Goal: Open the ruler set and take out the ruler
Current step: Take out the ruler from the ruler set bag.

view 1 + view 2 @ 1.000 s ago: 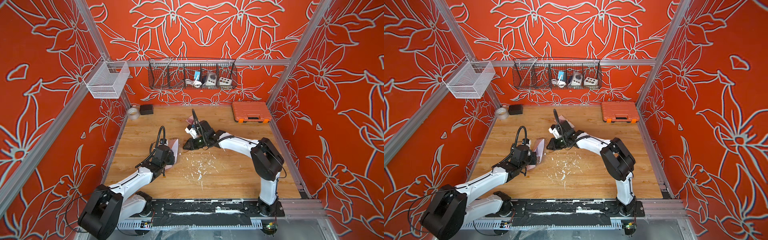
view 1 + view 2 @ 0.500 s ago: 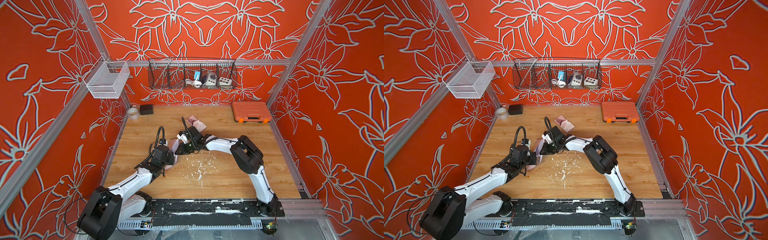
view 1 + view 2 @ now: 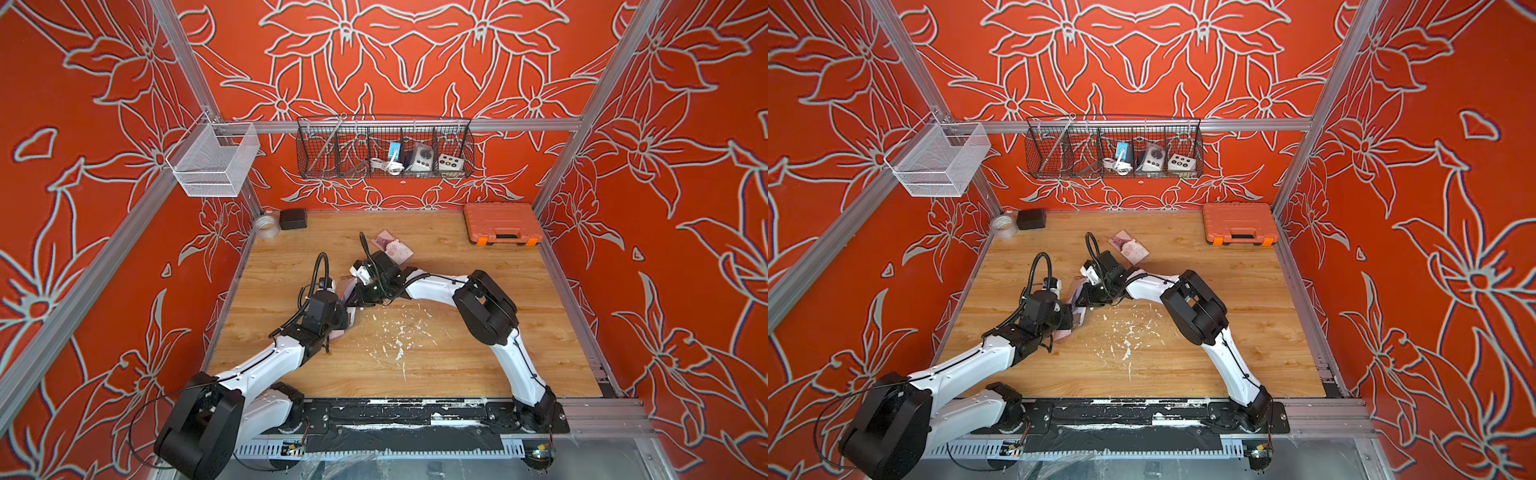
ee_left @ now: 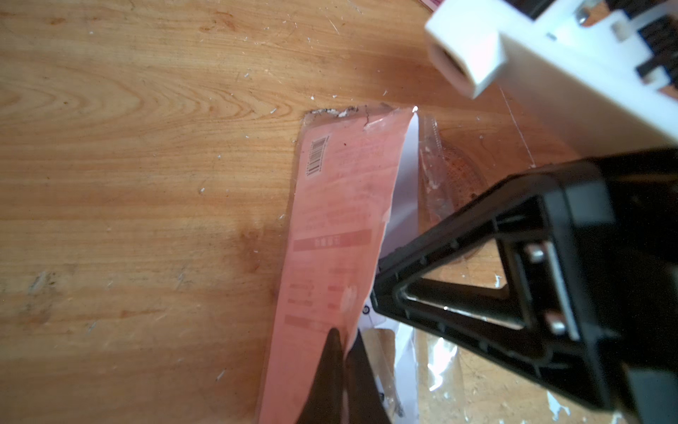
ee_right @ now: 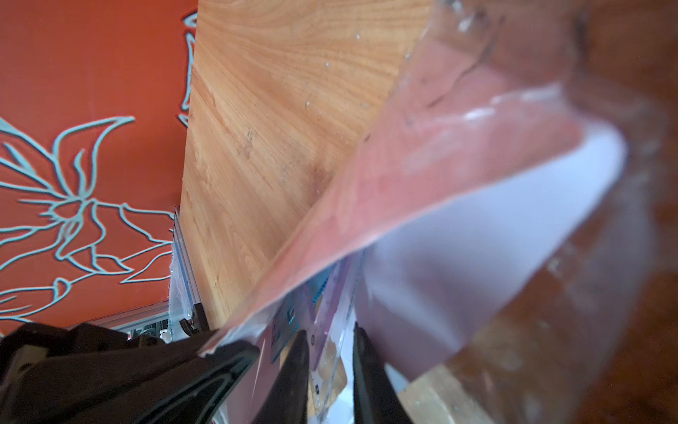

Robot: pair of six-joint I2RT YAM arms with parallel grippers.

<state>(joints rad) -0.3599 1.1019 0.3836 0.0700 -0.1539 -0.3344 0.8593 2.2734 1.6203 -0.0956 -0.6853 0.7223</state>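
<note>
The ruler set (image 4: pixel 337 220) is a pink card in a clear plastic sleeve, lying left of the table's middle (image 3: pixel 345 287) (image 3: pixel 1077 286). My left gripper (image 4: pixel 345 337) is shut on the sleeve's near end, also in a top view (image 3: pixel 347 316). My right gripper (image 5: pixel 330 337) reaches into the sleeve's open right long side, its jaws a little apart. A clear, purple-tinted ruler piece (image 5: pixel 332 312) lies between its fingers inside the sleeve; no squeeze on it shows. The pink card (image 5: pixel 440 165) bulges up over the right fingers.
Loose pink pieces (image 3: pixel 392 249) lie behind the right gripper. An orange tool case (image 3: pixel 503 222) sits at the back right, a tape roll (image 3: pixel 266 226) and black box (image 3: pixel 293 218) at the back left. White flakes (image 3: pixel 399 332) litter the middle. Wire baskets (image 3: pixel 384 149) hang on the back wall.
My right gripper has swung left from the back middle to the sleeve's mouth, uncovering the pink pieces behind it. The left arm has kept its grip and place.
</note>
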